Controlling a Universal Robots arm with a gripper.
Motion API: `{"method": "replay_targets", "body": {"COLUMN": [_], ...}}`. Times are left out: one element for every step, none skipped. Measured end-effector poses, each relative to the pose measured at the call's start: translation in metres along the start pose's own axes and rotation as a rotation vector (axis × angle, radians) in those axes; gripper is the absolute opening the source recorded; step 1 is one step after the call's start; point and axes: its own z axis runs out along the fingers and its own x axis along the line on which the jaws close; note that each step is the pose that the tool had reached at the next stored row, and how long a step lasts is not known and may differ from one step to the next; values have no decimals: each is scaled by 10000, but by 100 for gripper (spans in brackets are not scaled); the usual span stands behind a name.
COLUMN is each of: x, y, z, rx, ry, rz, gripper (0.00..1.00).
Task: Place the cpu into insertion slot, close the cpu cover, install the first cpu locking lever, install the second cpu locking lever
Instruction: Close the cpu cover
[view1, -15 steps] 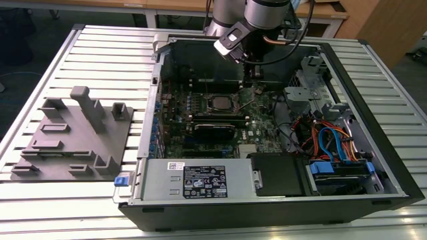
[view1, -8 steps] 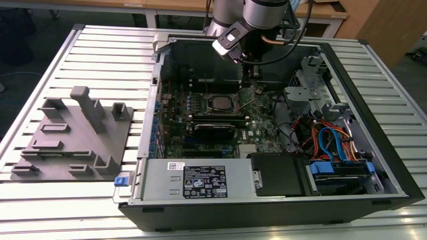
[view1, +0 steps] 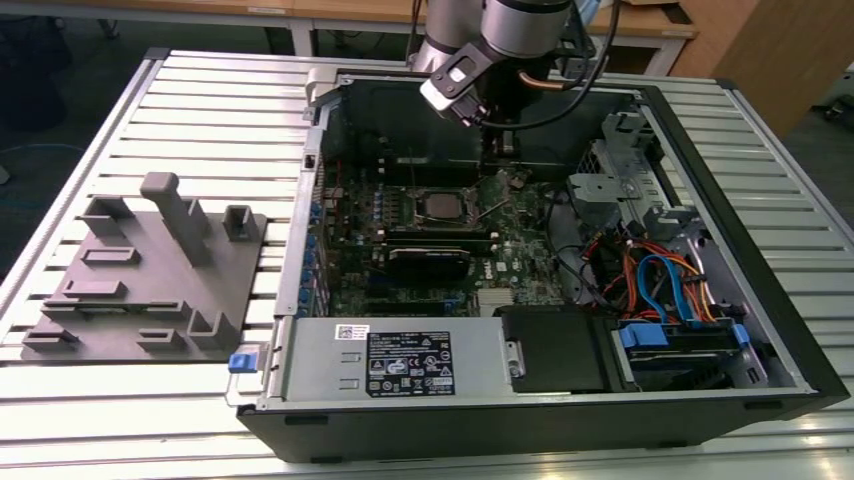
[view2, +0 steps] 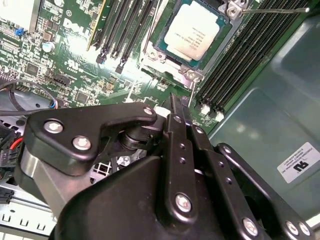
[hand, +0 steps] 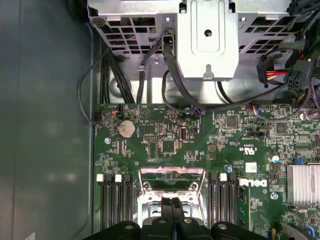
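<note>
Closest in, in both wrist views, black gripper (hand: 172, 202) with its two fingers pressed together, nothing seen between them. Poised inside an open desktop computer, tips pointing down at the green motherboard (hand: 165, 130).

Just past the tips in the second wrist view, a thin wire locking lever (view2: 191, 92), ending close to the fingers; whether touching, cannot tell. Beyond that, the cpu (view2: 192, 30), silver-grey top bare, lying flat inside the insertion slot (view2: 221, 46). A second wire lever (view2: 275, 9) sticking out sideways from the slot's far corner.

In the first wrist view, the cpu cover (hand: 172, 171) just beyond the fingertips, a silvery frame tilted up and open rather than lying over the chip. Black memory slots (hand: 114, 200) on either side. Farther across the board, a round coin cell (hand: 126, 129), then a grey metal drive cage (hand: 207, 40) with black cables.

In the exterior view, arm (view1: 514, 30) reaching down into the case (view1: 534, 428), set on a slatted table (view1: 200, 100), with a grey fixture (view1: 147, 270) well apart at the exterior view's left.
</note>
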Motion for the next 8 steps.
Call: {"method": "replay_targets", "body": {"x": [0,0,0,0,0,-1,-1,-1], "y": [-5,-11,-16,-21,-27,-32,-37,-42], "z": [0,0,0,0,0,0,0,0], "rx": [0,0,0,0,0,0,-1,0], "ry": [0,0,0,0,0,1,1,1], "rz": [0,0,0,0,0,0,0,0], "gripper": [10,10,10,10,10,10,10,10]}}
